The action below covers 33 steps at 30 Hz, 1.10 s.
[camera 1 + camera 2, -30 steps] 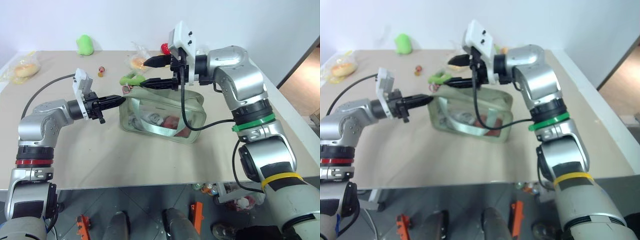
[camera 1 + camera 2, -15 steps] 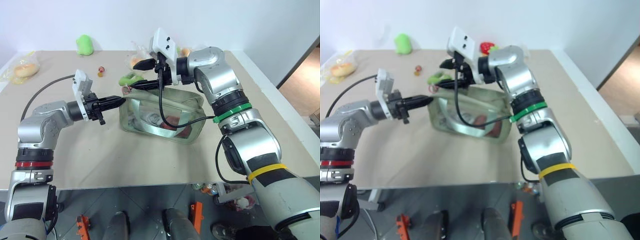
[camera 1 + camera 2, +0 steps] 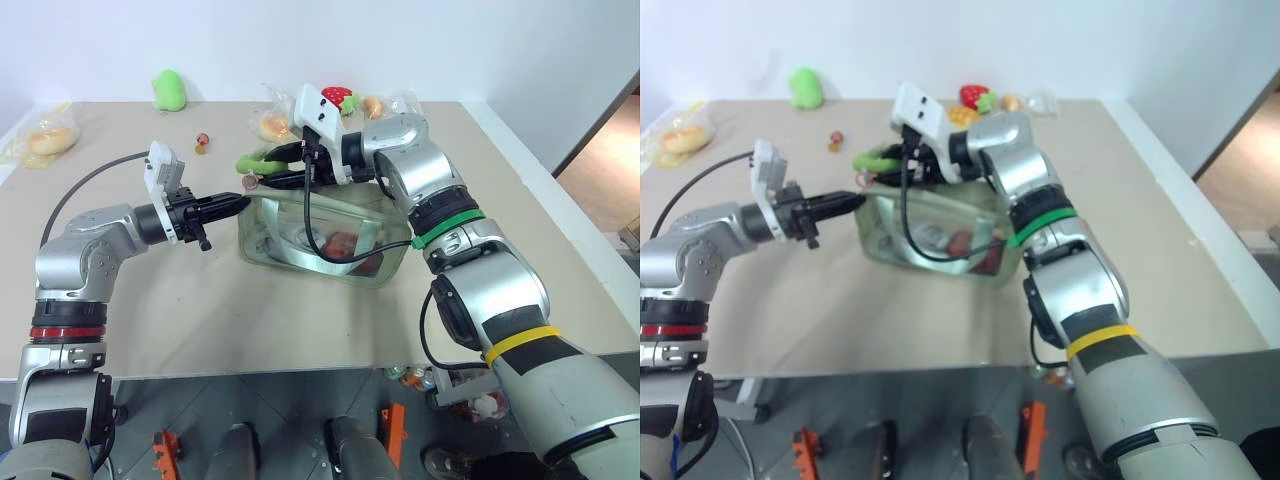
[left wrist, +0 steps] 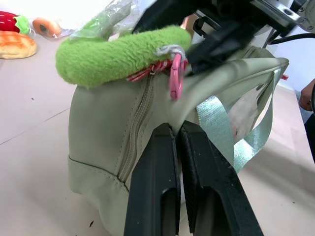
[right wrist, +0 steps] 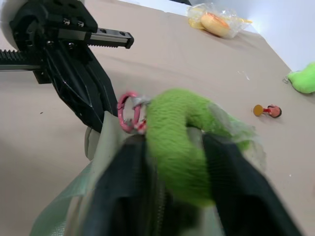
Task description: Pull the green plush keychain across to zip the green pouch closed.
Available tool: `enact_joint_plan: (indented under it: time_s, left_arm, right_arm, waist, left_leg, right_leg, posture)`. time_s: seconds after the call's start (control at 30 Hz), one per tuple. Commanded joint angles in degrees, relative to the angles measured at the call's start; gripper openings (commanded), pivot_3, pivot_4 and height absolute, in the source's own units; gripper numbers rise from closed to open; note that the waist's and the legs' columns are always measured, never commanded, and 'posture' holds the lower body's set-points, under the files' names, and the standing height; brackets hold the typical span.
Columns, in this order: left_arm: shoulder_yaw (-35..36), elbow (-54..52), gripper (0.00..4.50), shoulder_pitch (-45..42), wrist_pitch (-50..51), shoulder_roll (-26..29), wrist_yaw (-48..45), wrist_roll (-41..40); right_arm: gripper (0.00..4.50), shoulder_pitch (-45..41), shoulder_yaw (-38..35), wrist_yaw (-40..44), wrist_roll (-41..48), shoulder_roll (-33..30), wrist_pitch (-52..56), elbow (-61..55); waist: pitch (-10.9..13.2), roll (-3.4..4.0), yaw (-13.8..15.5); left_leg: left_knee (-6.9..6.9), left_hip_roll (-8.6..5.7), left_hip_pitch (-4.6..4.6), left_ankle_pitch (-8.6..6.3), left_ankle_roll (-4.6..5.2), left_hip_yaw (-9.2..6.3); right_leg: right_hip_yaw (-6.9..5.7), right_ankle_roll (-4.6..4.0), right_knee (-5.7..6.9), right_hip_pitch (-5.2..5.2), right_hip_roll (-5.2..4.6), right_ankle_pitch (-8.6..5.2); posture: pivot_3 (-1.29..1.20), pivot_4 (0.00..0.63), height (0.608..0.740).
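The green plush keychain [image 5: 179,142] lies between the right claw [image 5: 172,196] fingers, not yet pinched, at the green pouch's [image 3: 330,235] left top end (pink ring beside it). Left claw [image 4: 177,187], fingers pressed together, grips that end of the pouch just below. Pouch stands on the tabletop [image 3: 200,300].
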Motion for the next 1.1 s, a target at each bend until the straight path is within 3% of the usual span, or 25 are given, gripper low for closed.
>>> enact_joint_plan:
  time_s: [0.03, 0.33, 0.67, 0.97, 1.1]
  left_arm:
    - [0.67, -1.67, 0.0, 0.54, 0.12, 0.12, 0.2, -0.55]
    - [0.37, -0.69, 0.0, 0.27, -0.33, -0.5, 0.3, -0.31]
    - [-0.03, 0.38, 0.0, -0.04, -0.87, -0.86, -0.18, 0.04]
    - [-0.82, 2.51, 0.0, -1.36, -1.63, -1.7, -1.06, 0.74]
    - [-0.8, 2.92, 0.0, -1.43, -1.71, -1.52, -1.32, 0.74]
  right_arm:
    - [0.18, -2.12, -1.38, 0.16, -0.32, 0.1, -0.88, 0.21]
    - [0.05, -3.12, -1.81, 1.2, -0.24, -1.55, -0.8, 0.27]
    - [0.05, -4.4, -3.98, 7.73, 1.84, -9.78, 3.92, -9.6]
    - [0.05, -2.11, -3.91, 6.58, 0.72, -13.6, 5.8, -15.69]
    - [0.05, -1.9, -2.64, 3.39, -0.69, -11.88, 6.85, -18.05]
  waist:
    - [0.0, 0.0, -0.01]
    - [0.0, 0.0, 0.0]
    - [0.0, 0.0, 0.02]
    - [0.01, 0.01, 0.25]
    - [0.01, 0.02, 0.14]
  left_leg:
    - [0.0, 0.0, 0.0, 0.0, 0.0, 0.0]
    - [0.0, 0.0, 0.0, 0.0, 0.0, 0.0]
    - [-0.02, -0.01, 0.02, 0.0, -0.01, 0.0]
    - [-0.03, -0.03, -0.04, 0.0, -0.01, 0.0]
    - [-0.05, -0.02, -0.01, 0.0, -0.01, 0.01]
  right_leg:
    - [0.0, 0.0, 0.0, 0.0, 0.0, 0.0]
    - [0.0, 0.0, 0.0, 0.01, 0.0, 0.0]
    - [0.0, -0.01, -0.01, 0.0, -0.01, -0.03]
    - [-0.02, -0.02, -0.03, 0.01, -0.03, -0.05]
    - [-0.01, -0.02, -0.02, -0.02, -0.03, -0.05]
  posture:
    - [0.0, 0.15, 0.74]
    - [0.0, 0.15, 0.74]
    - [0.0, 0.15, 0.74]
    - [0.0, 0.15, 0.74]
    - [0.0, 0.15, 0.74]
